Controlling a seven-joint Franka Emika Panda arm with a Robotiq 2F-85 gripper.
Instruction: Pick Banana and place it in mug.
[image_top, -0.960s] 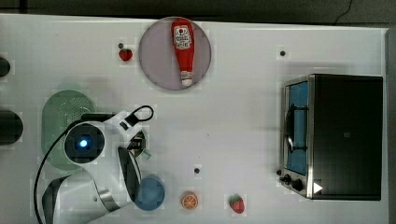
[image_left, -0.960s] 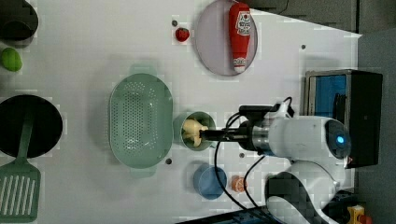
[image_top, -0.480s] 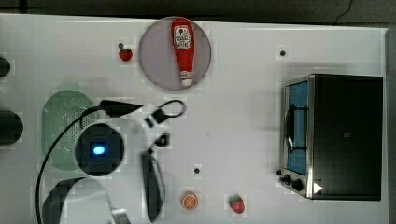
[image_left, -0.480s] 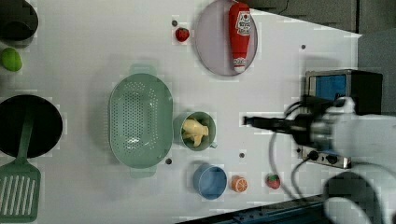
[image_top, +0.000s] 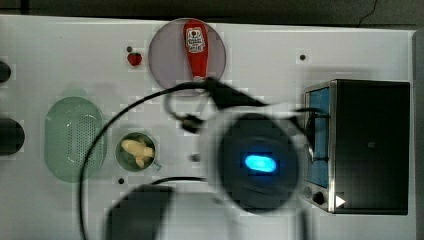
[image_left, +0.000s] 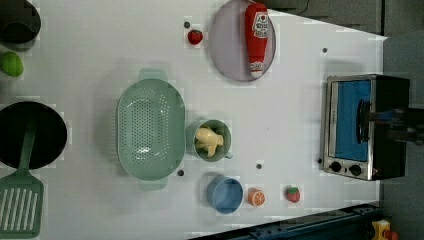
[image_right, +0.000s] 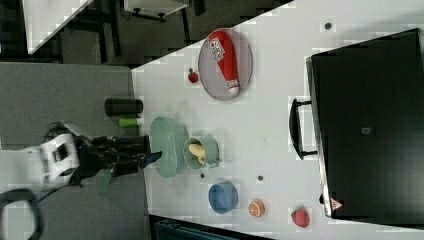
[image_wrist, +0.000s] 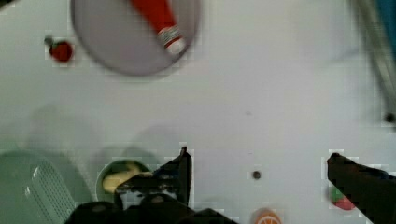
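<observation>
a: jaws stand wide apart with nothing between them. in the wrist view the gripper (image_wrist: 259, 186) shows one dark finger on each side and bare table in the gap.

b: and the banana (image_left: 208, 140)?

a: lying inside the mug (image_left: 209, 140), pale yellow against the darker green inside. the mug sits just beside the perforated basket (image_left: 150, 129), with the blue bowl (image_left: 225, 194) near it on the other side. the top view agrees: banana (image_top: 136, 150) in mug (image_top: 136, 151).

b: so the placing looks done. what's the step in hand?

a: my read is retreat. to do it well: go up and away with the fingers spread, don't sweep low over the mug or catch its short handle, and keep the cable (image_top: 125, 120) off the ketchup bottle (image_top: 195, 47) on the plate (image_top: 165, 55).

b: what can't you make out?

a: plenty. the arm's round housing (image_top: 257, 162) sits blurred and close under the top camera, covering the middle of the table (image_top: 75, 50) and part of the toaster oven (image_top: 370, 145). the banana's lower end is sunk below the rim, so i can't tell whether it lies flat or leans on the wall. in the right view the gripper (image_right: 90, 155) is dark and reaches over the table edge, fingers not separable. the wrist view cuts off the orange slice (image_wrist: 266, 217) at the edge, and one finger partly hides a strawberry (image_wrist: 343, 200).
</observation>
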